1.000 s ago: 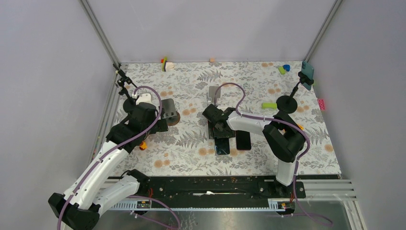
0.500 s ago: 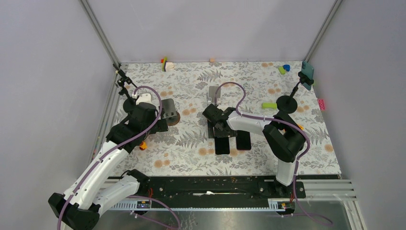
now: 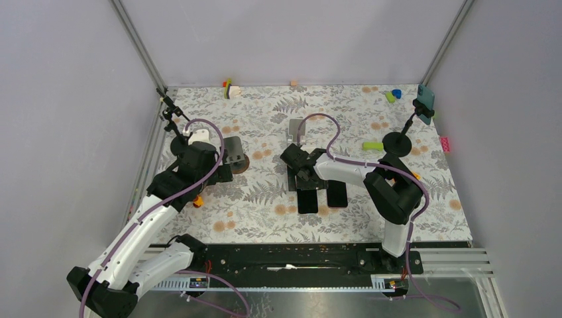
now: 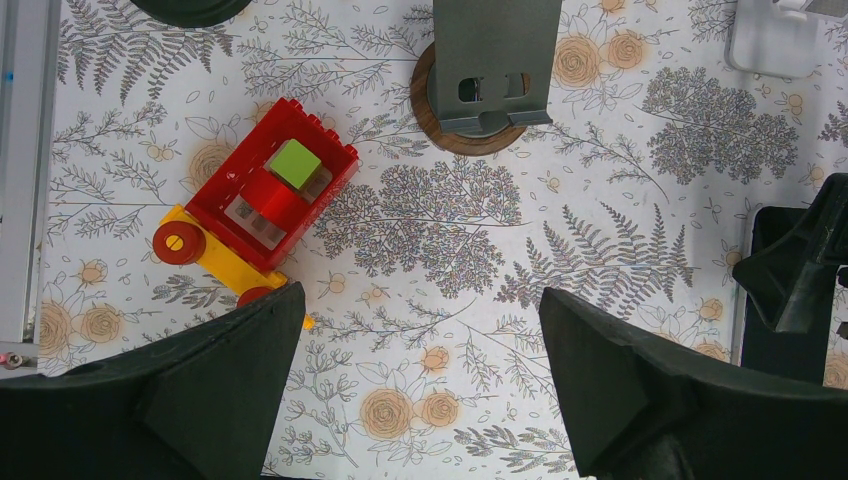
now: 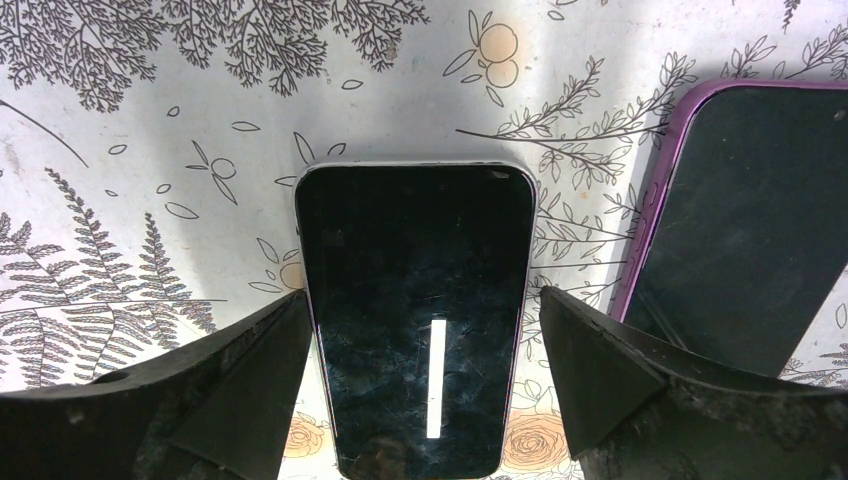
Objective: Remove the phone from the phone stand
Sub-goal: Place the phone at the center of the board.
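Observation:
A black phone [image 5: 415, 320] lies flat on the floral table, screen up; in the top view it [image 3: 307, 200] is at the middle. My right gripper [image 5: 422, 295] is open, one finger on each side of the phone's near end, with a gap on the right side; it also shows in the top view [image 3: 301, 177]. A grey phone stand [image 4: 495, 65] on a round brown base stands empty ahead of my left gripper [image 4: 420, 292], which is open and empty. The stand [image 3: 233, 151] and the left gripper [image 3: 222, 163] also show in the top view.
A purple-edged phone [image 5: 745, 230] lies flat right of the black one. A second grey stand [image 3: 296, 129] is behind the right gripper. A red and yellow toy car [image 4: 255, 195] sits left of the left gripper. A tripod holds a teal phone [image 3: 425, 99] at the far right edge.
The black phone's near end showed a bluish glare a second ago and is now dark. Both arms have hardly moved.

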